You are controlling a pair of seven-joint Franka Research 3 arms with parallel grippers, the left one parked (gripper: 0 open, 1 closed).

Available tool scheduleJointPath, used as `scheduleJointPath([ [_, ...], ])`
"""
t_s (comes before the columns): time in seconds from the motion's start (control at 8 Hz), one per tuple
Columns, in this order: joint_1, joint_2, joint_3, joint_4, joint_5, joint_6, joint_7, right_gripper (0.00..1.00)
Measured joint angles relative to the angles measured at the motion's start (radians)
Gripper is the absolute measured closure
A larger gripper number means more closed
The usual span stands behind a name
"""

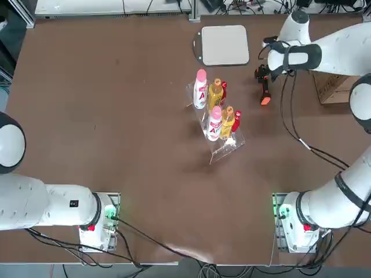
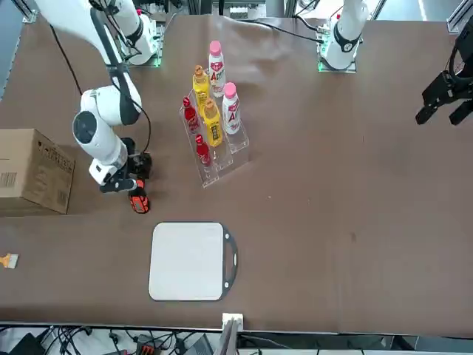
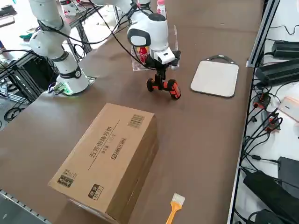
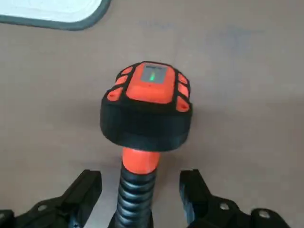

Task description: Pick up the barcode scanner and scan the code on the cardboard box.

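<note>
Leftmost on the table, a clear tray (image 1: 225,152) holds six bottles: two white with pink caps (image 1: 199,94), two yellow (image 1: 215,95) and two red (image 1: 236,123). Just past it, farther from the arms' bases, the white board (image 1: 225,45) lies flat, its grey handle at the left.

Next comes the scanner (image 4: 151,104), to the right of the tray, and I, the right gripper (image 4: 141,176), am right at it. My jaws stand wide open, one on each side of its ribbed black handle, with a gap on both sides; I grip nothing. A green light shows on its small grey screen.

To my right sits the box (image 3: 103,158), closed, with printed codes on its top. The orange brush (image 3: 174,210) lies near it, on the far side from the bases.
</note>
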Motion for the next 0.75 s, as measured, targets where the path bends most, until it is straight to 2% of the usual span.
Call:
scheduleJointPath([
  [0.38,0.011,0.024,0.000,-0.001,0.000,0.008,0.013,0.01],
  [0.62,0.012,0.034,0.000,-0.002,0.000,0.008,0.014,0.15],
  [0.75,0.012,0.039,0.000,-0.002,0.000,0.009,0.015,0.28],
])
